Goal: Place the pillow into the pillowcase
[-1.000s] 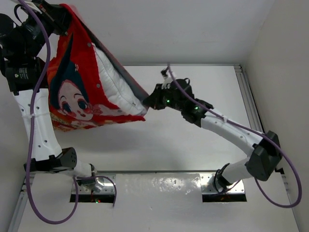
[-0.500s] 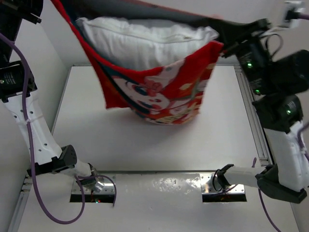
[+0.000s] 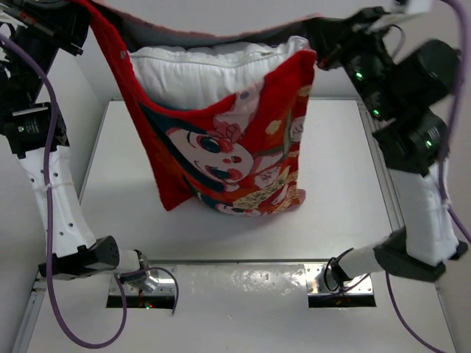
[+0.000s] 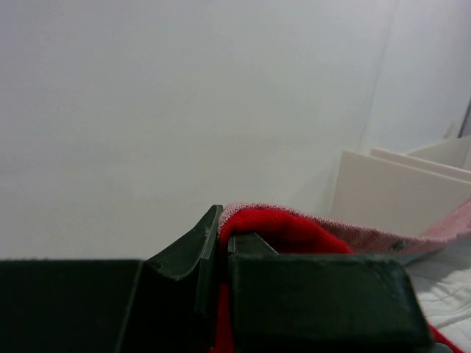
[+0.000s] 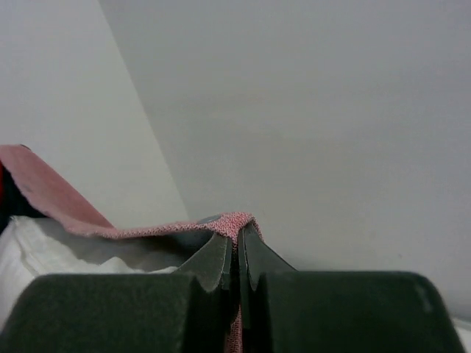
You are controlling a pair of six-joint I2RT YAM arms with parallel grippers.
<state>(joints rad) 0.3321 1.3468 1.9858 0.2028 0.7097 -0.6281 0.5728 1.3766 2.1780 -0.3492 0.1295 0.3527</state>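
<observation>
**A:** What does the view from above show?

**B:** The pillowcase (image 3: 228, 162) hangs in the air between the two arms, with its opening turned up. The left hand (image 3: 79, 20) is clenched on the upper left corner and the right hand (image 3: 321, 55) is clenched on the upper right corner. The printed red side faces the camera. The back edge of the opening stretches as a pale pink band from one hand to the other.

**A:** And where is the pillow?

**B:** The pillow (image 3: 213, 70) sits inside the pillowcase. Only its white upper part shows above the front edge of the opening. The lower end of the pillowcase hangs over the white surface (image 3: 346, 198). I cannot tell if it touches.

**A:** What about the left wrist view?

**B:** The left hand (image 4: 222, 237) is closed tightly on a fold of the red pillowcase (image 4: 287, 232). The fabric comes out between the two dark fingers (image 4: 188, 250) and runs to the right. A small part of the white pillow (image 4: 445, 287) shows at the bottom right.

**A:** And the right wrist view?

**B:** The right hand (image 5: 237, 246) pinches the pink edge of the pillowcase (image 5: 147, 229). The jaws are nearly together on the thin cloth. The edge runs to the left, and under it lies the white pillow (image 5: 44, 254).
</observation>
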